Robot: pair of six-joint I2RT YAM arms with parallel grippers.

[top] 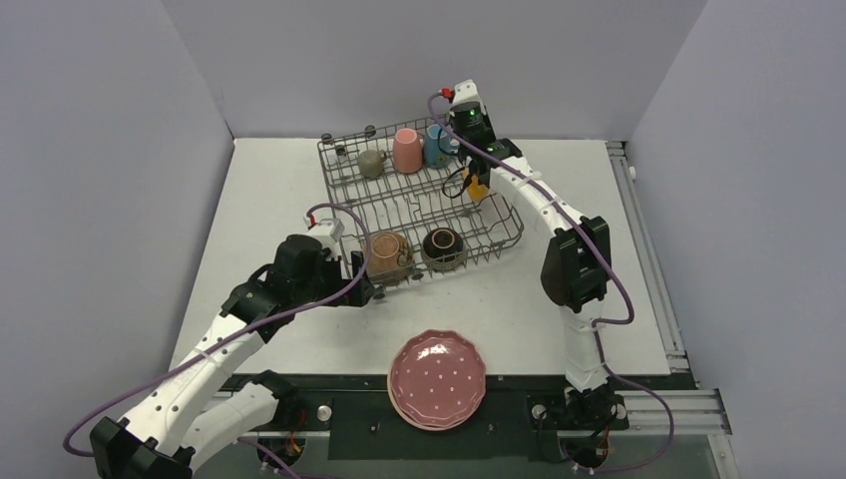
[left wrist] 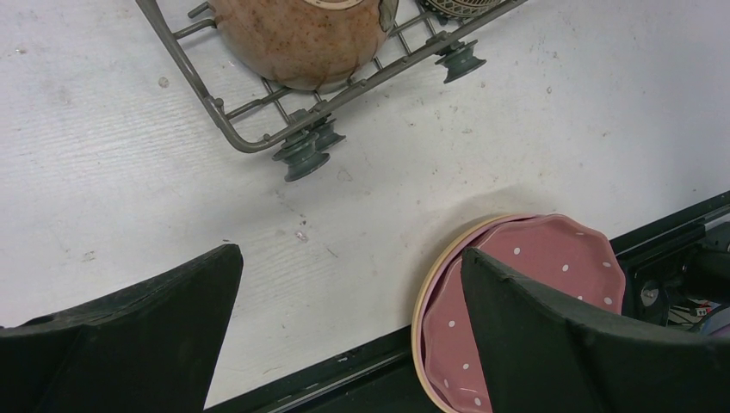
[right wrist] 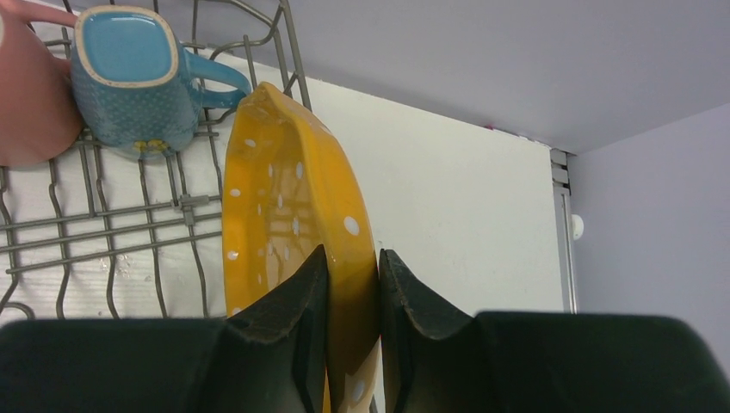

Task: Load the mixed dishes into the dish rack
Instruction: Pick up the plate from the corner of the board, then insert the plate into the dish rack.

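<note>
The dish rack (top: 479,228) holds a grey-green cup (top: 372,164), a pink cup (top: 407,150), a blue mug (top: 436,147), a terracotta bowl (top: 387,255) and a dark brown bowl (top: 443,248). My right gripper (top: 475,181) is shut on the rim of the orange-yellow dotted plate (right wrist: 293,198). It holds the plate on edge over the rack's right side, beside the blue mug (right wrist: 129,77). My left gripper (left wrist: 351,267) is open and empty over the table. It is by the rack's near corner (left wrist: 215,103), beside the terracotta bowl (left wrist: 301,39). Stacked pink plates (top: 437,379) lie at the near edge.
The rack stands on small wheels (left wrist: 301,159). The pink dotted plate (left wrist: 559,254) overhangs the black front rail (left wrist: 344,383). Grey walls close in the table on the left, back and right. A metal rail (top: 648,259) runs along the right edge.
</note>
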